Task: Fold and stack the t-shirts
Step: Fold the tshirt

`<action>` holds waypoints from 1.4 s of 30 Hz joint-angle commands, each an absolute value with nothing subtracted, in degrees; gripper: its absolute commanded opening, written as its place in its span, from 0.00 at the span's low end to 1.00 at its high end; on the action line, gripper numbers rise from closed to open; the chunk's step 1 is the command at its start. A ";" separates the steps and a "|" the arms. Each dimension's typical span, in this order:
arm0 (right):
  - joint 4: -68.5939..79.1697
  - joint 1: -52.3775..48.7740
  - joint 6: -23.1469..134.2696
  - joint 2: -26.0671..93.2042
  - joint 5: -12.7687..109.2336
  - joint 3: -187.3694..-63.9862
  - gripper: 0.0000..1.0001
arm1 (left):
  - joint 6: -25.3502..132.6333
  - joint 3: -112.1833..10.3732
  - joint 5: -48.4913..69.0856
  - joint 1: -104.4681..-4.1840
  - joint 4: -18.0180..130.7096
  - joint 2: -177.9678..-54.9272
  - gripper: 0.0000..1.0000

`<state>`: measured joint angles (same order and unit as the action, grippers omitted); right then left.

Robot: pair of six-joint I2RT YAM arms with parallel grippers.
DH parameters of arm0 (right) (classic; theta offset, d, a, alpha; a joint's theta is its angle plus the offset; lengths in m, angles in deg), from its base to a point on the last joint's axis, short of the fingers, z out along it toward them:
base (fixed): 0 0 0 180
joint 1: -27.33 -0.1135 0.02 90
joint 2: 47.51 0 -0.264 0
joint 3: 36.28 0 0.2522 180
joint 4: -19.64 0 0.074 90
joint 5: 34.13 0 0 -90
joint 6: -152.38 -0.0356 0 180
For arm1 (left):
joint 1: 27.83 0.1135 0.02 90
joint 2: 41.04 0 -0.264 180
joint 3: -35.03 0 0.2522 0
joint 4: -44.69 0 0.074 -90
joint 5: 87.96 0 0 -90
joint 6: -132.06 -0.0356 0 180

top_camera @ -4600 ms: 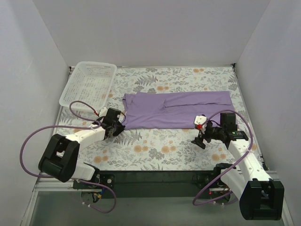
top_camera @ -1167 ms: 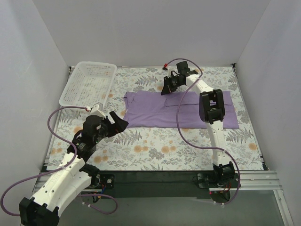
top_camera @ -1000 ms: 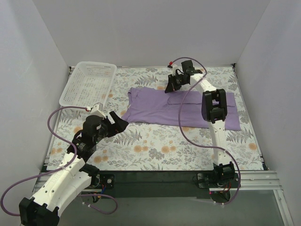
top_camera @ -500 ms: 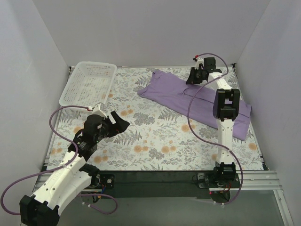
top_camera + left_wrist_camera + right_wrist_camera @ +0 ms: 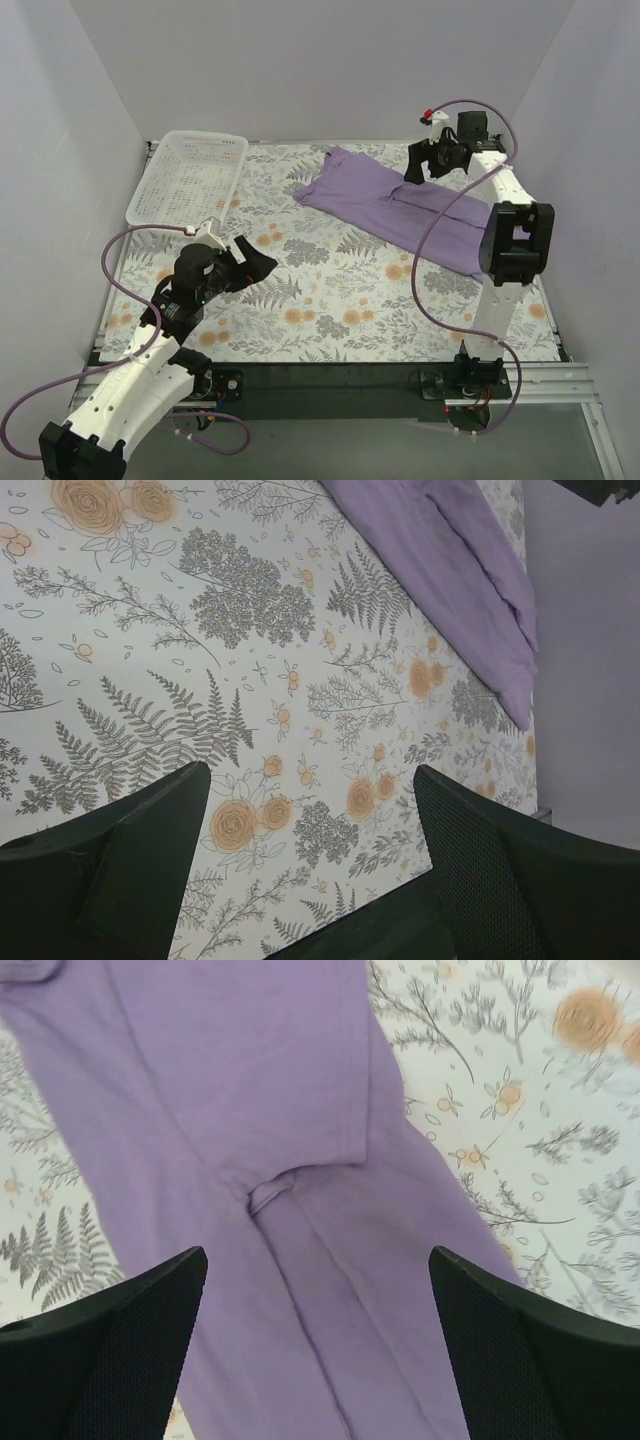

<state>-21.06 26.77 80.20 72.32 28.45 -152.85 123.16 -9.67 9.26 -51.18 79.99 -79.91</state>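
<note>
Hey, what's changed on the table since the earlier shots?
The right gripper reached to the far side, dragged the purple t-shirt rightward and skewed it diagonal, and now hangs open above it. The left gripper rose and opened. The white basket stayed put.

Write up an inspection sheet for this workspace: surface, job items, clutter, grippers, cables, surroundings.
Surface: floral table cover, flat.
Job's things: lavender t-shirt, a long strip lying diagonally at the far right, some creases.
Clutter: white mesh basket at the far left, looks empty; otherwise nothing seen.
Grippers: left gripper open over bare cover; right gripper open above the t-shirt, holding nothing.
Cables: left cable loops beside its arm; right cable crosses the t-shirt in the top view.
Surroundings: plain white walls.
</note>
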 commanded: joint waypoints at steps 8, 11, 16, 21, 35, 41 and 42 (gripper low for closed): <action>-24.88 26.27 104.80 44.18 23.71 -124.01 0.98 | 129.60 -7.66 13.55 -50.85 79.98 -75.94 0.82; -24.79 26.36 108.95 37.23 22.13 -115.91 0.98 | 131.79 -5.63 14.25 -50.77 78.23 -74.79 0.83; -24.97 26.27 113.69 26.86 16.25 -104.99 0.98 | 134.43 -3.43 15.48 -50.77 75.42 -76.28 0.82; -26.02 25.49 117.13 21.58 9.47 -96.73 0.98 | 134.00 -4.13 15.75 -50.77 74.80 -78.57 0.81; -21.37 14.34 114.32 25.96 29.75 -97.85 0.98 | 134.00 -4.05 14.17 -50.77 78.74 -73.91 0.81; -17.15 8.53 111.51 31.40 41.27 -101.01 0.96 | 133.29 -6.59 13.46 -50.68 82.35 -71.54 0.81; -16.71 7.82 110.81 32.28 42.76 -101.54 0.96 | 133.21 -6.95 13.46 -50.77 82.88 -71.19 0.81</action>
